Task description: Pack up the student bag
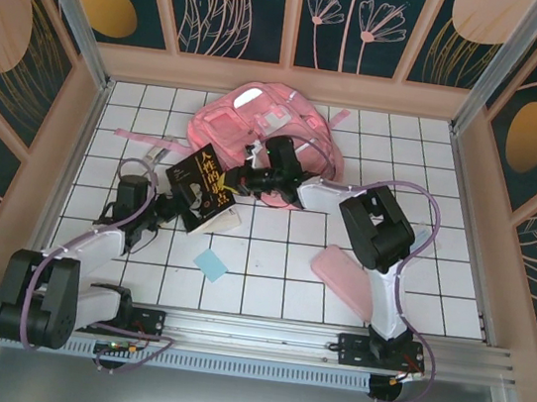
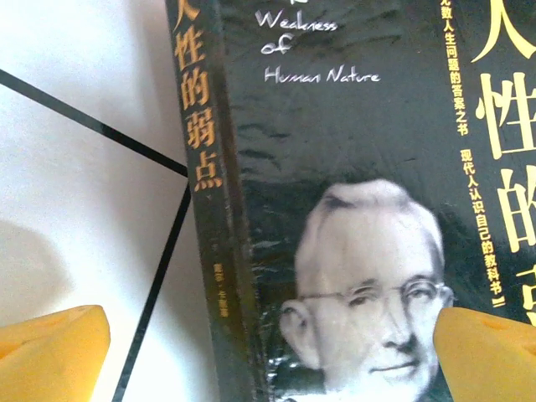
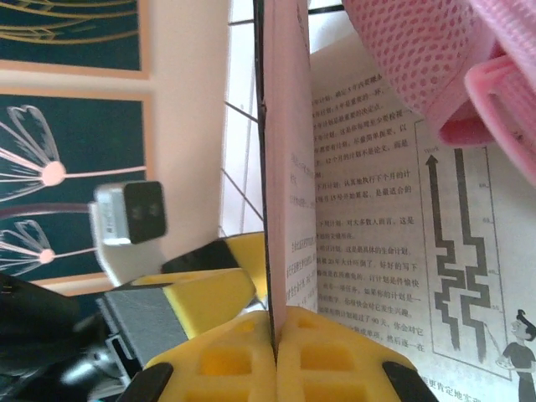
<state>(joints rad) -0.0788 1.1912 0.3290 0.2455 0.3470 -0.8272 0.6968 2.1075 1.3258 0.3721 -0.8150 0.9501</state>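
The student bag, a large pink backpack, lies at the back middle of the tiled table; its pink mesh fills the upper right of the right wrist view. A black book with gold lettering lies just in front of it. My right gripper is shut on the book's front cover, which stands lifted off a printed page. My left gripper hovers open over the book's near-left end. Its yellow fingertips straddle the spine and the portrait on the cover.
A small flat pink pencil case lies at the front right beside the right arm. A blue note pad sits in front of the book. Wooden walls enclose the table on three sides.
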